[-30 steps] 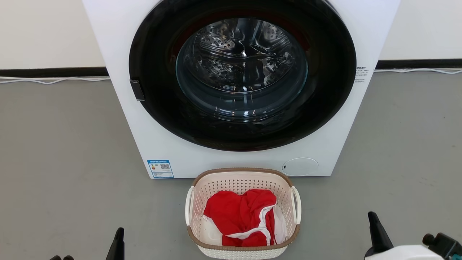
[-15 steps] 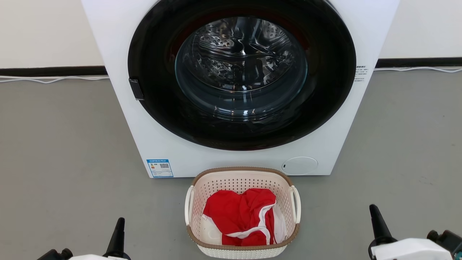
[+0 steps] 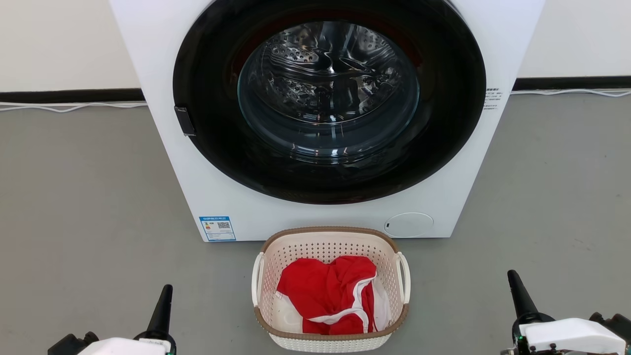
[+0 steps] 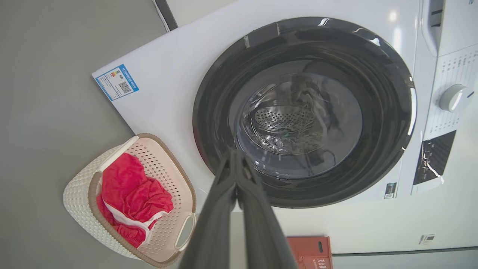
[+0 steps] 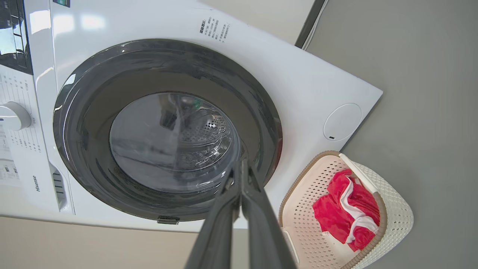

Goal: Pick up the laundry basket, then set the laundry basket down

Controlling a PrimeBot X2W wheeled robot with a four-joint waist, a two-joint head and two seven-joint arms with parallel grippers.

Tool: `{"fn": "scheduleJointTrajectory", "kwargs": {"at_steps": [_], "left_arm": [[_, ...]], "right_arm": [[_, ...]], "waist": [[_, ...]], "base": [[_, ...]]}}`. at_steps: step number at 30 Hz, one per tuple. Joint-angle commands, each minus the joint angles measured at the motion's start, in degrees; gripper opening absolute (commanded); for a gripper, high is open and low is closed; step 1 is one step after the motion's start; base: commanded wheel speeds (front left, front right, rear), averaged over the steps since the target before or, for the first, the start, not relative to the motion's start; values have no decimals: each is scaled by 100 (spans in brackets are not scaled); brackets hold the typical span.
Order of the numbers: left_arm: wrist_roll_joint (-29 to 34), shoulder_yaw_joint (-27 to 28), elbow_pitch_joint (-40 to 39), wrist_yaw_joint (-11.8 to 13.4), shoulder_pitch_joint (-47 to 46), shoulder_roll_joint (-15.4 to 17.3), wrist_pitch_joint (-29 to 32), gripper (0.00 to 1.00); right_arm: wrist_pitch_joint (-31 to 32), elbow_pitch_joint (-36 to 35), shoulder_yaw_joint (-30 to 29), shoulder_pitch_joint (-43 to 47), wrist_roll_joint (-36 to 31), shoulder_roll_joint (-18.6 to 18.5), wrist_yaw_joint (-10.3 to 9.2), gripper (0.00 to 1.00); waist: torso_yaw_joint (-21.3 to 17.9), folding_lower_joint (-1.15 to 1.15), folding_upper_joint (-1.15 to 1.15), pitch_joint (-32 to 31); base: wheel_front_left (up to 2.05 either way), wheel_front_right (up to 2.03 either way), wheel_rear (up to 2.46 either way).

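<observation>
- Laundry basket (image 3: pixel 328 246): small cream-white perforated plastic, rounded-rectangular, with a brown woven-look rim. It stands upright on the grey floor (image 3: pixel 88 197), just in front of the white front-loading washing machine (image 3: pixel 162 98). Whether the two touch, I cannot tell.
- Contents: a crumpled red garment with white trim (image 3: pixel 328 291) lying inside the basket.
- Washer's round dark glass door (image 3: pixel 329 93) is closed.
- Left gripper (image 3: pixel 165 301): low at the robot's left, off the basket. In the left wrist view its two long dark fingers lie pressed together with nothing between them (image 4: pixel 236 157).
- Right gripper (image 3: pixel 515 283): low at the robot's right, also apart from the basket. Its fingers likewise meet, empty, in the right wrist view (image 5: pixel 242 166).
- Key relation: the basket sits centred between the two grippers, inward of each. Left loop handle (image 3: pixel 257 278) faces the left gripper, right loop handle (image 3: pixel 405 276) faces the right.
- The handle-to-handle line runs across the robot. Whether that is the basket's long axis, foreshortening leaves unsettled.
- Nearness: both arms are about equally far, the left perhaps slightly closer in the head view.
- Stage (judgement): a basket on the floor with both grippers free fits either a basket waiting to be lifted or one already set down. These views do not decide.
</observation>
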Motion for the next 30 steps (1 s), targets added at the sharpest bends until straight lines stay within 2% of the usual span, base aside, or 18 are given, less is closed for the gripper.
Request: {"fn": "scheduleJointTrajectory", "kwargs": {"at_steps": [1, 30], "left_arm": [[-177, 155, -181, -68, -350, 30, 37, 0], [-1858, 268, -268, -139, -726, 1, 532, 0]], "right_arm": [[65, -189, 79, -294, 211, -65, 32, 0], [462, -322, -2, -572, 2309, -79, 42, 0]], "waist": [[-1, 0, 0, 2], [-26, 0, 0, 52]], "base": [[0, 0, 0], [0, 0, 0]]}}
